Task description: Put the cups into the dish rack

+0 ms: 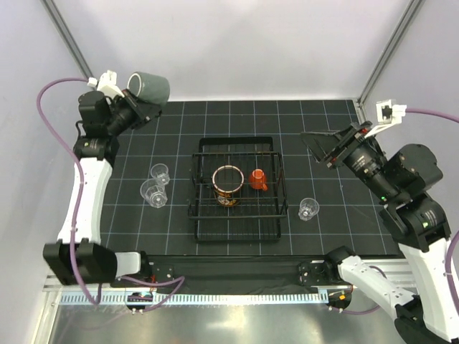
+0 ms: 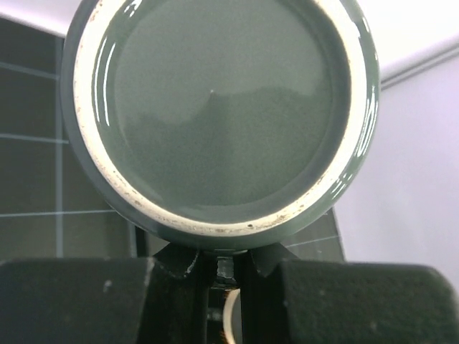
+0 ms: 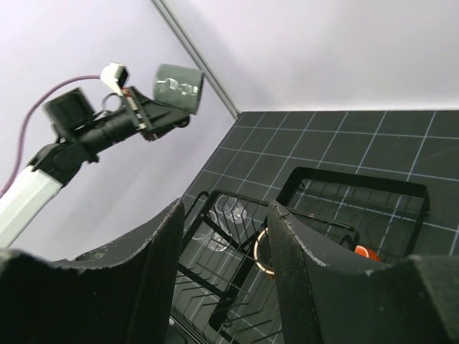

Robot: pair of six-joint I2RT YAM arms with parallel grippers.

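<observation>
High over the table's back left corner, my left gripper (image 1: 135,99) is shut on the grey-green cup (image 1: 149,87). In the left wrist view the cup's base (image 2: 215,107) fills the frame, and the gripper (image 2: 226,266) pinches a narrow part under it. The black wire dish rack (image 1: 203,215) stands mid-table. It holds the large mug (image 1: 228,185) and the small orange cup (image 1: 258,179). Two clear cups (image 1: 159,172) (image 1: 153,193) stand left of the rack, and one clear cup (image 1: 308,208) stands to its right. My right gripper (image 1: 324,147) is open and empty, raised to the right of the rack (image 3: 351,179).
The black gridded mat (image 1: 129,222) covers the table. White walls and metal frame posts (image 1: 72,36) close in the back and sides. The left arm's purple cable (image 1: 50,122) loops beside it.
</observation>
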